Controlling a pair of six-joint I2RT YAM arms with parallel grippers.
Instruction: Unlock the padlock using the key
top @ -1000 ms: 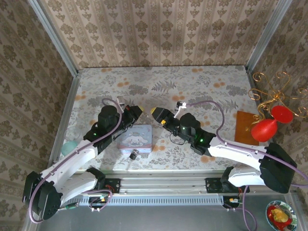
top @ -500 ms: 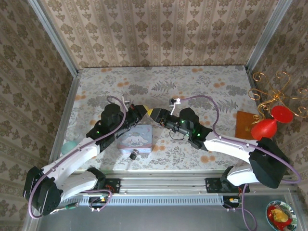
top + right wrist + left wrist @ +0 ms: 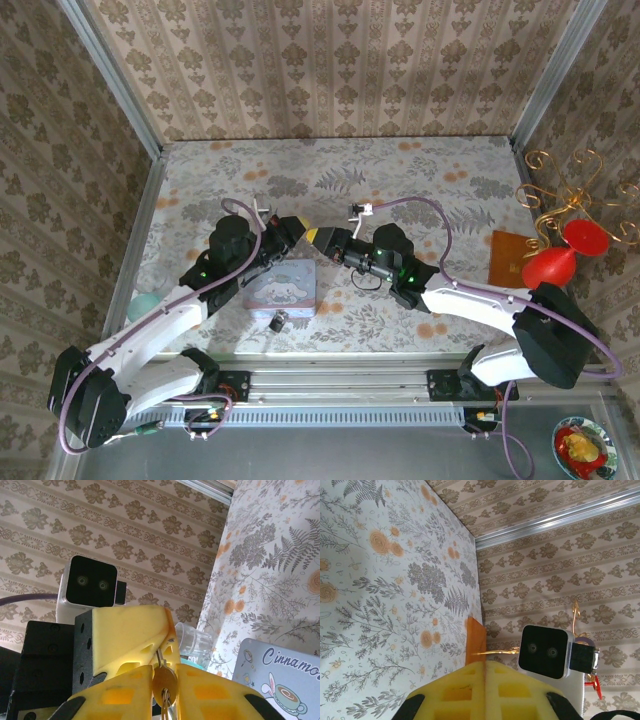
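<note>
**Both grippers meet on the key above the tin; padlock lies alone on the table**

The table [image 3: 420, 180], covered in a fern-and-orange-flower cloth, is walled by patterned panels at the left, far and right sides; the left arm [image 3: 150, 335] reaches in from the near left and the right arm [image 3: 480, 305] from the near right, and they meet near the middle, slightly left of centre; a gold wire stand with red ornaments [image 3: 560, 250] sits at the right edge beside a brown board [image 3: 505, 262].

The pale blue tin [image 3: 283, 290] with its white cartoon dog lies flat just nearer than the spot where the arms meet; the left gripper [image 3: 296, 230] and the right gripper [image 3: 318, 237] hang over its far edge, yellow tips almost touching.

In the left wrist view the left gripper's pads are pressed flat together along one seam, clenched; in the right wrist view a thin metal stem runs up into its tip.

The padlock [image 3: 279, 321], dark with a silvery part, rests on the cloth at the tin's near edge, touched by neither gripper; whether it touches the tin I cannot tell.

The key [image 3: 164, 682] is up between the grippers, apart from the padlock; its round, brassy-looking head sits pinched between the right gripper's two pads, a small ring hanging just below it.
</note>
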